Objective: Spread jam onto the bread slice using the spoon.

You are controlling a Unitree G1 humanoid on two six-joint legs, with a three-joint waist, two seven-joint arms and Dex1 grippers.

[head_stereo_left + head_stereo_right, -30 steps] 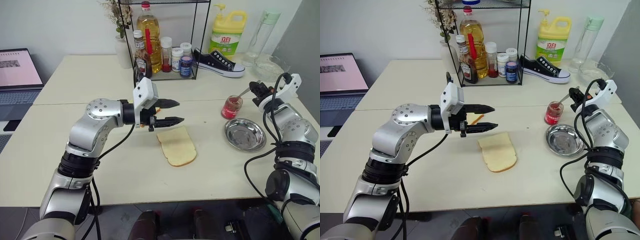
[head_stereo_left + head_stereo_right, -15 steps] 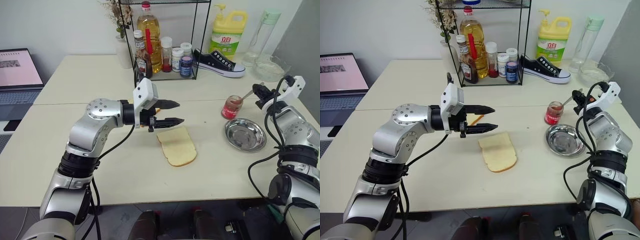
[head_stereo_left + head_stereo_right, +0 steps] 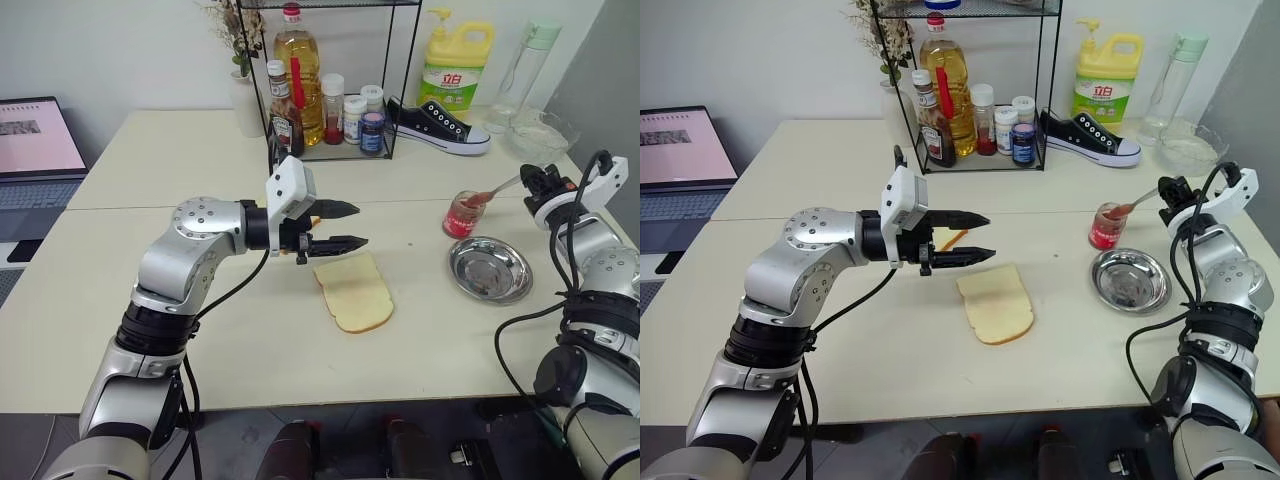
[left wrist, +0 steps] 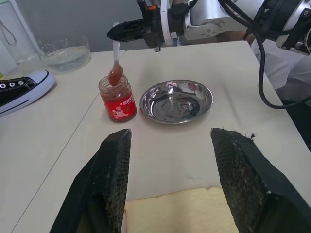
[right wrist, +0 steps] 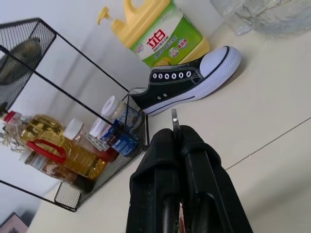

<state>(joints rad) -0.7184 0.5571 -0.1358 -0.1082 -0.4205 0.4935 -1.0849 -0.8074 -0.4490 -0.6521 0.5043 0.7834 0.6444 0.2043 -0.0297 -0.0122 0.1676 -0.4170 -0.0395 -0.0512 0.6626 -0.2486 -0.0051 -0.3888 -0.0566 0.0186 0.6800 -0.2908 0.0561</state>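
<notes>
Pale tabletop (image 3: 150,300) stretches across the scene, with a wire rack of bottles (image 3: 330,80) at the far side. Right gripper (image 3: 1170,191) is clamped on the thin handle of the slim silver spoon (image 4: 115,59), whose red-loaded bowl hangs just above the small clear glass jar of red jam (image 3: 464,213), apparently lifted out with a scoop ready to carry. That arm reaches forward at the right, wrist roughly level. A round steel dish (image 3: 490,269) lies just nearer. Left gripper (image 3: 340,226) hovers, jaws apart and empty, pointing right above the far end of the pale yellow bread slice (image 3: 353,293), likely waiting to steady it.
</notes>
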